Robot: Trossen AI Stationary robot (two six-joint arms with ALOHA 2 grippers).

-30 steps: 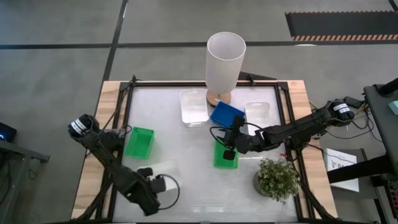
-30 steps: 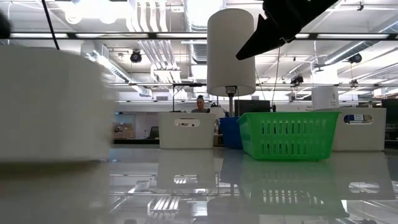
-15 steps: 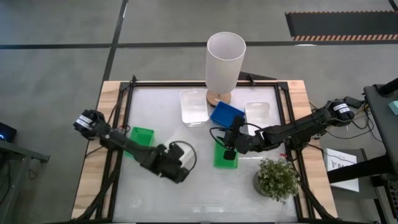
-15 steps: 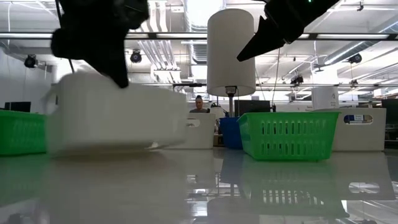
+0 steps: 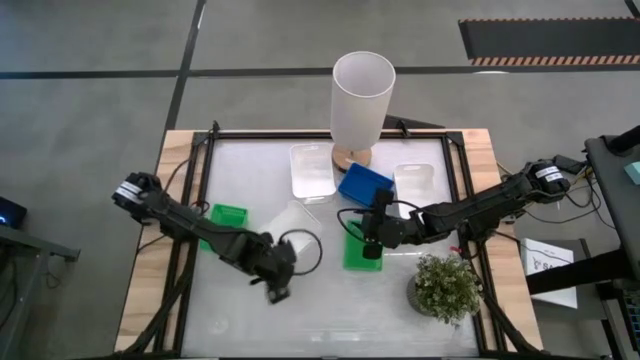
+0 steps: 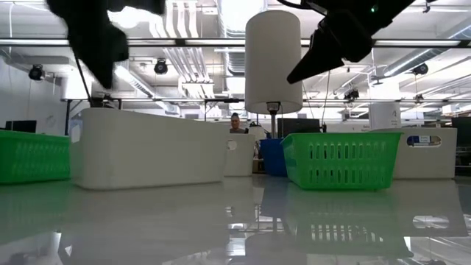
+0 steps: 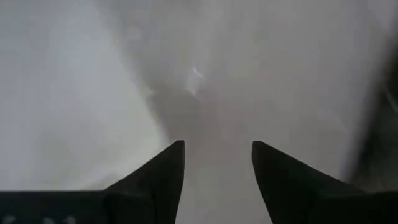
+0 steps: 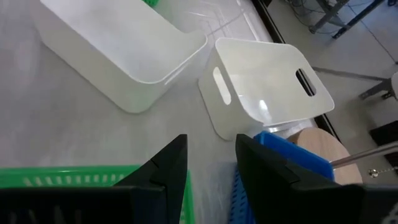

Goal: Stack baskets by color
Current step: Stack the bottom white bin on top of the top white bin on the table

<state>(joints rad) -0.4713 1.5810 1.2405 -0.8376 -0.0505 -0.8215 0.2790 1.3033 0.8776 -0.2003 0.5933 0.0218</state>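
We see the left claw (image 5: 277,290) spread and empty, apparently just off the white basket (image 5: 291,222) at the tabletop's (image 5: 320,310) middle. The right claw (image 5: 371,243) hangs part-spread over the green basket (image 5: 352,254).

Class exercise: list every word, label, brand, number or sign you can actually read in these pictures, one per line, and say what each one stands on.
No text can be read in any view.
Paper sheet beside the table, high view: printed marks, too small to read.
Label on the far white basket, low view: blurred, unreadable.
Green basket, blue basket, white cylinder: no markings visible.
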